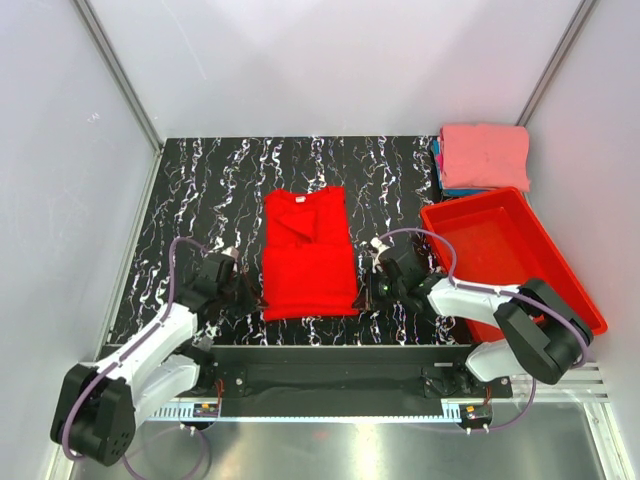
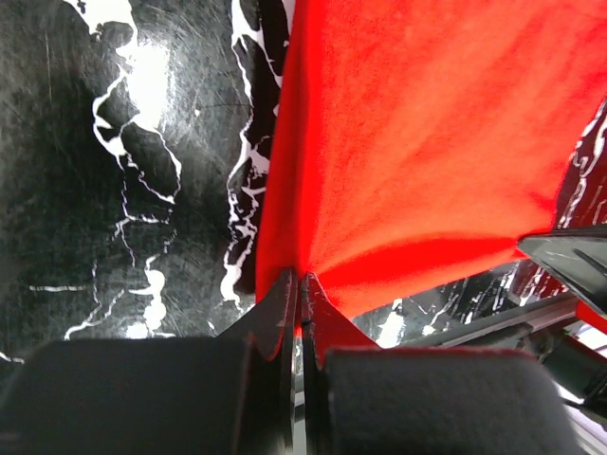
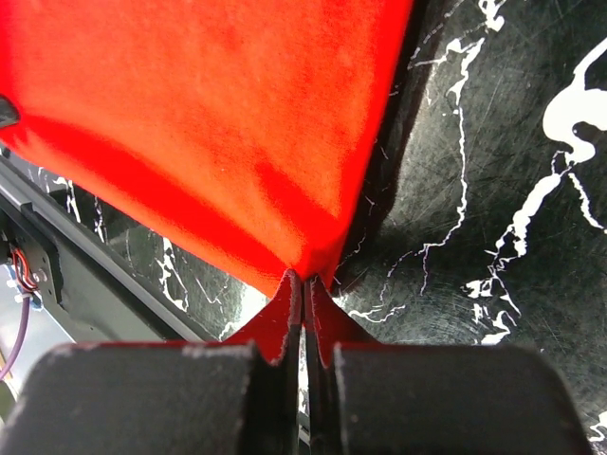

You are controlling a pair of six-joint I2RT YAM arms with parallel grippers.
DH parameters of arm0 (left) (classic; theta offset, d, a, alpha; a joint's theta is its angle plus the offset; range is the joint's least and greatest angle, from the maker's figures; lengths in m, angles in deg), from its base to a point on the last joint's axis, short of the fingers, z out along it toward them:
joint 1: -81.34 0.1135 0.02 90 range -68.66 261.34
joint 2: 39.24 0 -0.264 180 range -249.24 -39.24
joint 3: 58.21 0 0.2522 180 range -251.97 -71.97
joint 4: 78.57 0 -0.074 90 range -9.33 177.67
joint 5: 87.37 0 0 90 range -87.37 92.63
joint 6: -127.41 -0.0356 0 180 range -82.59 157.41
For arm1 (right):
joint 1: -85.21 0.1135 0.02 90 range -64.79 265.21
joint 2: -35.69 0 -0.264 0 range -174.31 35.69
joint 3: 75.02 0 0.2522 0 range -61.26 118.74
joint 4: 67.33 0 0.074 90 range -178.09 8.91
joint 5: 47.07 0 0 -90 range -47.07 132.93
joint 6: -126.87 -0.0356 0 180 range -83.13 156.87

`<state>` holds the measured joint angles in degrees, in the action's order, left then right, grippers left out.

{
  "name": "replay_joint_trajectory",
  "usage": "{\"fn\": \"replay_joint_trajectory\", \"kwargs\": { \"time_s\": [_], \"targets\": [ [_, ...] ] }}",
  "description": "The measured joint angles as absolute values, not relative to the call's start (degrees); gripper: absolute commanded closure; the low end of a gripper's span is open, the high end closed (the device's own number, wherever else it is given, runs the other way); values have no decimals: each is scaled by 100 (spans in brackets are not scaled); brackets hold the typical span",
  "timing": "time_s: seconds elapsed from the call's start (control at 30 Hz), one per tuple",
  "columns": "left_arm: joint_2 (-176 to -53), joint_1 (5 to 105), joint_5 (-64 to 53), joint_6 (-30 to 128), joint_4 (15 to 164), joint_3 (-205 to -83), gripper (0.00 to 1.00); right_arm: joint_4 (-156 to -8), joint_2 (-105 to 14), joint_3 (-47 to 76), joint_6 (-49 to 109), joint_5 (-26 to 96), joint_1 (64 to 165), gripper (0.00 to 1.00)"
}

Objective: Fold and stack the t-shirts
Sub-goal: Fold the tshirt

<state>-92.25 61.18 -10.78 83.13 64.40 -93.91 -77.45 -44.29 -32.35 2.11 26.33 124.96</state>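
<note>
- Left gripper (image 2: pixel 302 284): jaws pinched tight on the near-left corner of the red t-shirt (image 2: pixel 427 142). Creases fan out from the tips, so the cloth is caught.
- Right gripper (image 3: pixel 303 282): closed the same way on the near-right corner of that shirt, with a shadowed crease running up from the pinch.
- I cannot tell from either wrist view whether each pinch has every layer or only the top one.
- The red t-shirt lies mid-table (image 1: pixel 200 190) between the two grippers. Its sides are folded in to a long rectangle, a folded edge toward the arm bases and collar end away.
- Handling (my judgement): light, limp and not fragile. It will sag between the two holds and drag a little on the marbled top.
- The corners of the near folded edge are the right hold. Both should lift together and travel evenly toward the collar, or the crease will skew.
- Farther out: a salmon-pink t-shirt (image 1: pixel 485 155) sits folded at the far right corner on a blue t-shirt (image 1: pixel 440 165), of which only an edge shows.
- The red bin (image 1: pixel 500 250) sits just nearer than that stack, apart from the red shirt.
</note>
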Motion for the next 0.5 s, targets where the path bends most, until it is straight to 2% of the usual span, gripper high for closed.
{"fn": "replay_joint_trajectory", "kwargs": {
  "time_s": [0.23,0.3,0.37,0.4,0.5],
  "targets": [
    [-8976,5925,-885,8549,6368,-9222,97,-7743,-4530,-3235,121,2636,12496,100],
    [-9182,5919,-866,8551,6379,-9222,91,-7745,-4530,-3235,99,2636,12496,97],
    [-9361,5910,-839,8533,6375,-9222,71,-7747,-4530,-3235,80,2636,12496,82],
    [-9426,5906,-813,8527,6364,-9224,58,-7752,-4527,-3235,58,2636,12496,78],
    [-9536,5882,-754,8562,6318,-9358,45,-7841,-4468,-3235,38,2649,12493,62]
  ]
}}
